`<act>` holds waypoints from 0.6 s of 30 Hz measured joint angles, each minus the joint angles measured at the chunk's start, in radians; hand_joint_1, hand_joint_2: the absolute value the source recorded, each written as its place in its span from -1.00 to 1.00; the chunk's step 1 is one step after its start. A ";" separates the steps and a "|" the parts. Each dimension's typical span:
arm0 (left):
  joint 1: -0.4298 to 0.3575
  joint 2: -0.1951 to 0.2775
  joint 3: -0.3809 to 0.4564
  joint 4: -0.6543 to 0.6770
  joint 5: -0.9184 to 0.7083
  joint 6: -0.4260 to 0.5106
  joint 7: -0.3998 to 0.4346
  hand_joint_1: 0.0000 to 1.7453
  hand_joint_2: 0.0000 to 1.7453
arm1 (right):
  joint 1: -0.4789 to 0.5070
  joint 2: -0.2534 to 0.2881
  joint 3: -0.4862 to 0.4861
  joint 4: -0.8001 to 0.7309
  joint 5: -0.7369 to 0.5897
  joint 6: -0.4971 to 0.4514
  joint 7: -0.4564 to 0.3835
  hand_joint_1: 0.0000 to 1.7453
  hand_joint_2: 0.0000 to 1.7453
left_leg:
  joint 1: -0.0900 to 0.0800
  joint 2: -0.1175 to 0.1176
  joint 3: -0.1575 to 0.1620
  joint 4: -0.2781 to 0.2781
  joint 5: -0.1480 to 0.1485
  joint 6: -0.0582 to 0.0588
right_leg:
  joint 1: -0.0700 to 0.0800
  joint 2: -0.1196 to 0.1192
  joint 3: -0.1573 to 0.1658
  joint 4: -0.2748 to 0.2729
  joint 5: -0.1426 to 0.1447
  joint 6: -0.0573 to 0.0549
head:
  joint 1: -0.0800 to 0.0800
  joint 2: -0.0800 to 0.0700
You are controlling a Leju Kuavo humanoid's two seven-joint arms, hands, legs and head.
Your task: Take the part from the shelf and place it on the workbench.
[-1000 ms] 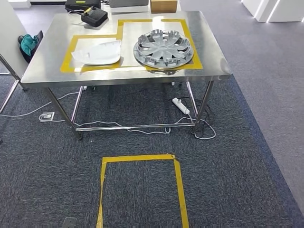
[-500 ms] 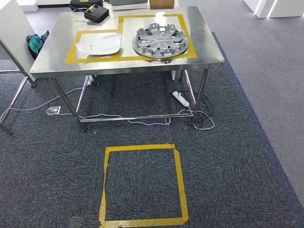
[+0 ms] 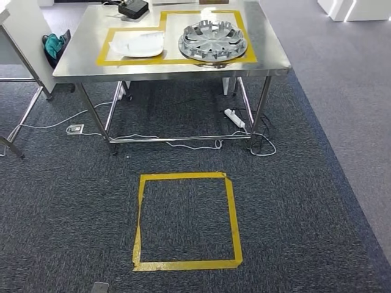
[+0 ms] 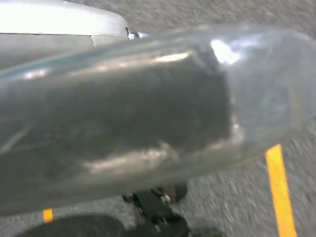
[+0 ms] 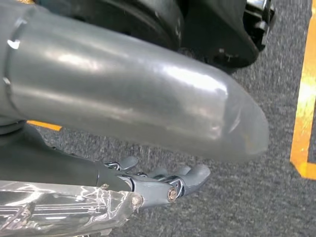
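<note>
Parts, two of them, are sitting way out on the tabletop, more on that in a sec. Closest in, the right hand (image 5: 149, 113) hangs low over the dark carpet (image 3: 299, 201). Its thick grey thumb is stretched out, its darker fingers (image 5: 186, 178) lie straight alongside with a gap between, and there's nothing in it. The left hand (image 4: 130, 118) is one big blurry grey shape right up against the lens, so I honestly can't tell how far open it is or whether it's got anything. On the floor just ahead is a yellow tape square (image 3: 184, 177) stuck to the carpet. Past that, under the table, white cables trail along the lower crossbar, with a power strip (image 3: 234, 118) by the right-hand legs and a small floor socket (image 3: 75, 129) off to the left. Then the steel tabletop (image 3: 267, 49), marked with a yellow tape outline (image 3: 138, 61). Inside that outline the silver wheel cover (image 3: 213, 41) lies flat on the right side and the white panel (image 3: 138, 44) lies on the left, the two near each other but not touching. Further back at the far edge sits a black box (image 3: 134, 8), and a teal bag (image 3: 54, 44) is on the floor off the left end.
</note>
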 joint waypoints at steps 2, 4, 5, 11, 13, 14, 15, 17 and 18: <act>0.002 -0.001 -0.004 0.000 -0.004 -0.004 -0.002 -1.00 -1.00 | 0.003 0.000 0.000 0.000 -0.001 -0.001 0.000 -1.00 -1.00 | 0.001 -0.007 -0.017 0.000 0.018 0.008 | -0.003 0.010 -0.046 0.122 -0.082 0.012 | 0.003 0.000; 0.003 -0.004 -0.007 0.001 -0.010 -0.013 -0.002 -1.00 -1.00 | 0.005 0.000 0.000 0.000 -0.002 -0.001 -0.001 -1.00 -1.00 | 0.001 -0.019 -0.038 0.002 0.034 0.007 | -0.004 0.012 -0.083 0.248 -0.149 0.018 | 0.004 0.000; 0.004 -0.006 -0.009 0.001 -0.014 -0.018 -0.002 -1.00 -1.00 | 0.007 -0.001 0.000 0.000 -0.003 -0.001 -0.001 -1.00 -1.00 | 0.002 -0.026 -0.046 0.003 0.041 0.005 | -0.005 0.012 -0.076 0.264 -0.156 0.018 | 0.004 0.000; 0.000 -0.016 -0.021 0.001 -0.030 -0.045 -0.011 -1.00 -1.00 | 0.010 -0.004 0.000 0.000 -0.008 0.004 -0.002 -1.00 -1.00 | 0.005 -0.081 -0.080 0.013 0.066 -0.023 | -0.016 0.090 0.145 -0.046 -0.087 0.006 | 0.003 0.000; 0.001 -0.017 -0.025 0.001 -0.031 -0.049 -0.014 -1.00 -1.00 | 0.011 -0.004 0.000 0.000 -0.008 0.004 -0.003 -1.00 -1.00 | 0.007 -0.097 -0.091 0.015 0.073 -0.034 | -0.013 0.069 0.140 -0.043 -0.082 -0.009 | 0.003 0.000; 0.002 -0.017 -0.027 0.001 -0.032 -0.051 -0.016 -1.00 -1.00 | 0.010 -0.004 0.000 0.000 -0.008 0.004 -0.003 -1.00 -1.00 | 0.007 -0.090 -0.098 0.023 0.069 -0.039 | -0.013 0.058 0.137 -0.042 -0.079 -0.017 | 0.002 0.000; 0.003 -0.018 -0.029 0.001 -0.032 -0.054 -0.018 -1.00 -1.00 | 0.010 -0.004 0.000 0.000 -0.008 0.004 -0.003 -1.00 -1.00 | 0.007 -0.075 -0.111 0.045 0.053 -0.043 | -0.014 0.046 0.133 -0.043 -0.075 -0.025 | 0.000 0.000; 0.000 -0.019 -0.031 0.001 -0.034 -0.059 -0.020 -1.00 -1.00 | 0.010 -0.004 0.000 0.000 -0.007 0.004 -0.004 -1.00 -1.00 | 0.006 -0.029 -0.166 0.156 -0.015 -0.050 | -0.012 0.019 0.125 -0.045 -0.071 -0.037 | -0.007 0.000; -0.001 -0.019 -0.031 0.001 -0.034 -0.061 -0.020 -1.00 -1.00 | 0.012 -0.005 0.000 0.000 -0.007 0.004 -0.004 -1.00 -1.00 | 0.006 -0.016 -0.201 0.229 -0.051 -0.052 | -0.010 0.004 0.120 -0.044 -0.069 -0.040 | -0.010 0.000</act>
